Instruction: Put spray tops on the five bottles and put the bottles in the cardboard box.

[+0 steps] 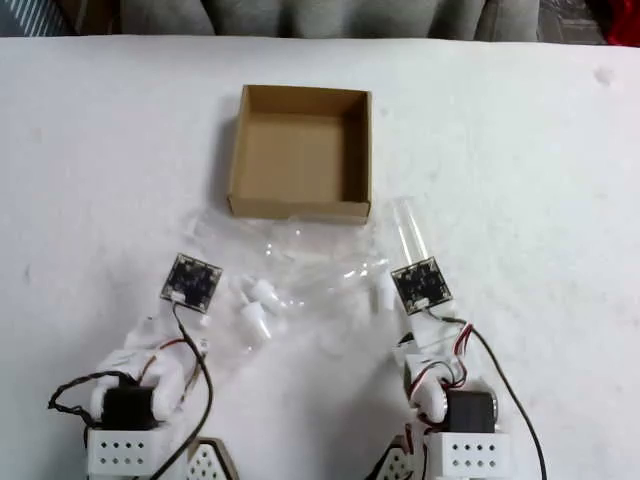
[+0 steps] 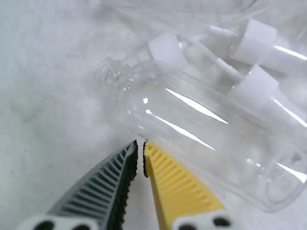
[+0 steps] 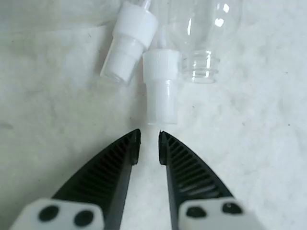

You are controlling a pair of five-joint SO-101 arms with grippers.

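The open cardboard box (image 1: 300,150) stands at the back middle of the table with nothing in it. Several clear bottles (image 1: 300,262) and white spray tops (image 1: 258,303) lie loose in front of it. My left gripper (image 2: 140,145) is shut just short of an uncapped clear bottle (image 2: 201,136) lying on its side; white spray tops (image 2: 168,47) lie beyond it. My right gripper (image 3: 149,137) has a narrow gap between its black fingers and holds nothing. A white spray top (image 3: 160,86) lies just ahead of its tips, a second top (image 3: 127,43) and an open-necked bottle (image 3: 201,57) beside it.
The left arm (image 1: 140,385) and right arm (image 1: 445,390) sit at the near table edge, either side of the pile. One clear bottle (image 1: 410,228) lies apart near the box's front right corner. The white table (image 1: 90,180) spreads wide to both sides.
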